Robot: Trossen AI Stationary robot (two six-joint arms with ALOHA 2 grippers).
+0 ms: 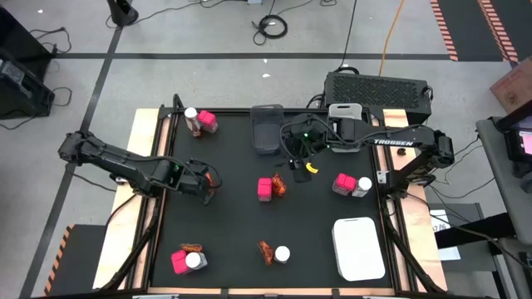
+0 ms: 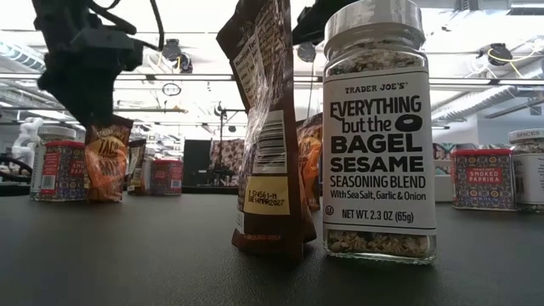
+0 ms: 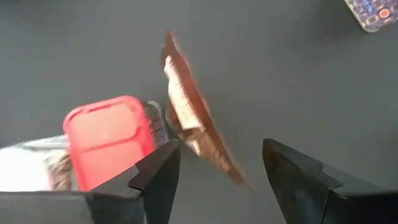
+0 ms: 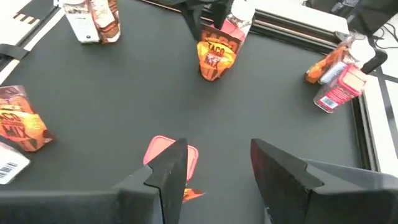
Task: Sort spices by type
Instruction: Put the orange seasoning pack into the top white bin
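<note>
Upright toward the left edge of the dark worktop [image 1: 233,224]: taco sachet [image 4: 213,57], long axis vertical, orange-red and crinkly, printed face turned toward the right arm. Directly above it, left gripper [image 1: 208,181], fingers spread wide either side of the sachet's thin edge, not pinching it. Near the middle of the worktop, right gripper [image 4: 217,149], fingers apart and holding nothing, hanging over a bright pink pack [image 1: 264,188]. By the front edge, standing upright: a clear seasoning jar [image 2: 378,127] with white lid, label facing front, and just beside it a second sachet [image 2: 268,127], seen edge-on with barcode showing. At the back left corner, another jar and pink pack together. White bin [image 1: 359,247] in the front right corner; grey tray [image 1: 267,129] at the back edge.
</note>
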